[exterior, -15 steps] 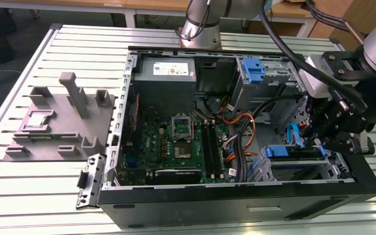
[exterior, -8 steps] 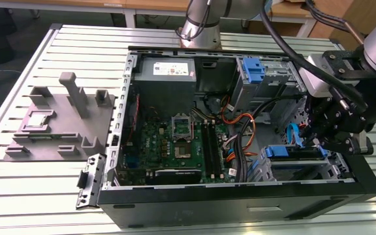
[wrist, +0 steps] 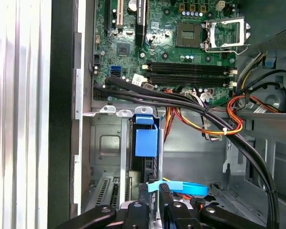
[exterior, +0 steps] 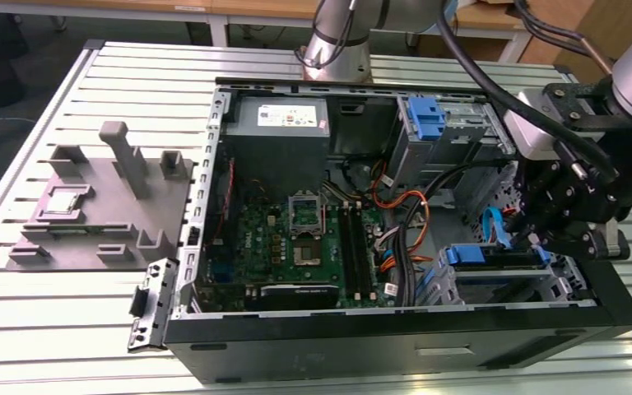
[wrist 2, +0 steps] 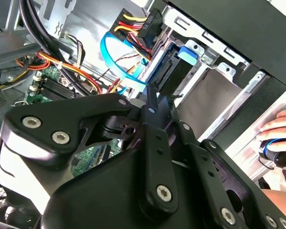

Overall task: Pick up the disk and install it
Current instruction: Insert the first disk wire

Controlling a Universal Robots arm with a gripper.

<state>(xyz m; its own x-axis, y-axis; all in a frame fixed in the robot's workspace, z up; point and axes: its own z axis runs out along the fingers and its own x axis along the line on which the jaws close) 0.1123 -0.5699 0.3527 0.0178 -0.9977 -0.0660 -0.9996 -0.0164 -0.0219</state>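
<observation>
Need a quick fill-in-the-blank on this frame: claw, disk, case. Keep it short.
1. In the exterior view, the claw hangs over the open case at the view's ___ side.
2. The disk sits in the drive bay, framed by a ___ plastic carrier.
3. The motherboard lying in the case is ___ in colour.
4. The grey fixture stands on the slotted table, ___ the case.

Missing words: right; blue; green; outside

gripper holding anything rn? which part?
Cannot tell. The gripper sits at the drive bay, close to the disk with its blue carrier, but any contact point is hidden.
</observation>
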